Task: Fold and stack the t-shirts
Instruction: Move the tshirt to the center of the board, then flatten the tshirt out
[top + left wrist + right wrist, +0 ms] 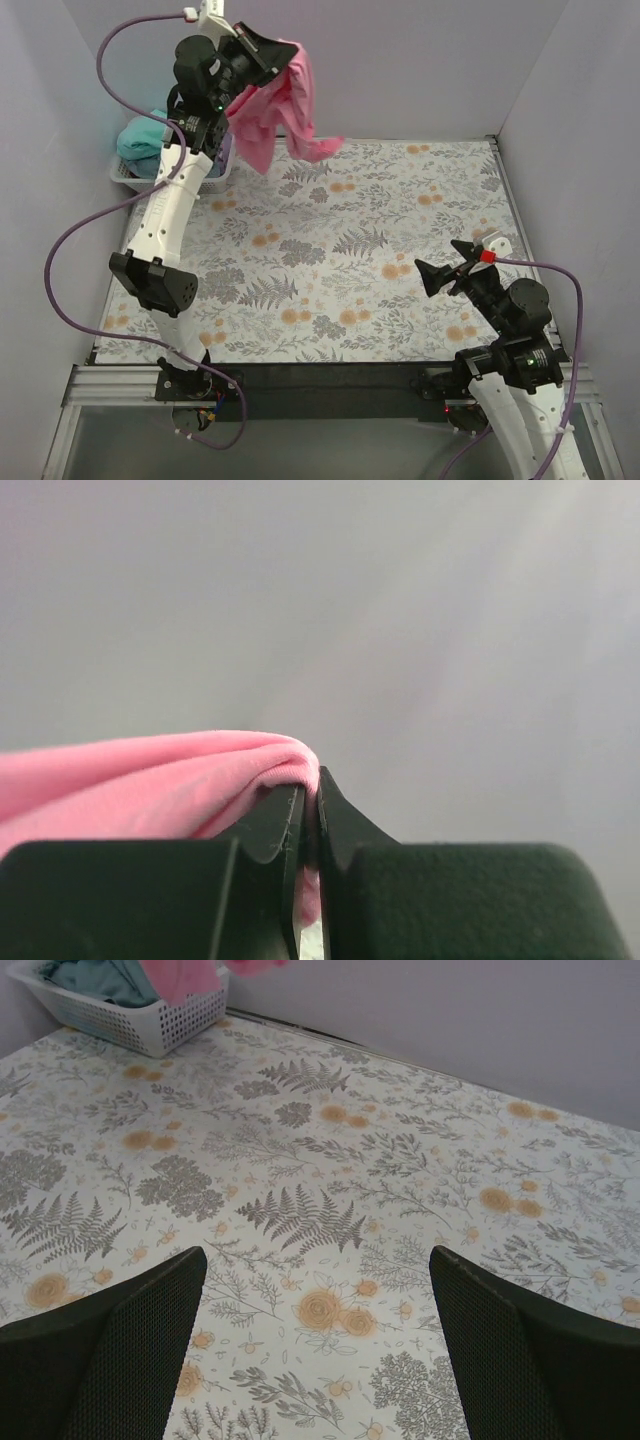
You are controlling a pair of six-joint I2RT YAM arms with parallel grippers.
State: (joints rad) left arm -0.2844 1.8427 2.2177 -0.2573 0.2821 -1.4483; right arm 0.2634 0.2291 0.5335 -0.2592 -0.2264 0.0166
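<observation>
A pink t-shirt (pixel 283 118) hangs in the air at the back left, bunched and drooping over the table's far edge. My left gripper (pixel 272 52) is raised high and shut on its top fold; the left wrist view shows pink cloth (pixel 150 785) pinched between the closed jaws. A teal t-shirt (pixel 148 140) lies in the white basket (pixel 216 176) under the left arm. My right gripper (pixel 447 262) hovers well above the near right of the table, open, with nothing between its fingers (pixel 120 1350). In the right wrist view the pink t-shirt (pixel 185 975) dangles by the basket (pixel 140 1025).
A floral-patterned cloth (pixel 380 230) covers the table, bounded by pale walls at the back and sides. A purple cable (pixel 70 250) loops left of the left arm. The black front rail (pixel 330 375) runs along the near edge.
</observation>
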